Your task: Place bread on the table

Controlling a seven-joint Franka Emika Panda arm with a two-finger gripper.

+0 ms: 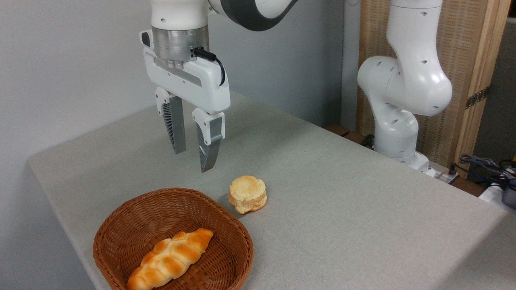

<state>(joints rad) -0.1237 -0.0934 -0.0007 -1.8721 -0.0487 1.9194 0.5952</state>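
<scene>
Inside the wicker basket (121, 225), front left on the table (342, 193), the bread (171, 254) is seen lying diagonally. Gripper (193, 161) is held above, fingers parted, empty. Round bun (247, 194) sits just beside basket. No readable markings.

The braided bread (171, 259) and its wicker basket (121, 225) run off the bottom edge, the loaf's lower end unseen. The arm (407, 80) above the pincer (192, 161) is cropped at the top; the surface (342, 193) runs out at the right.
</scene>
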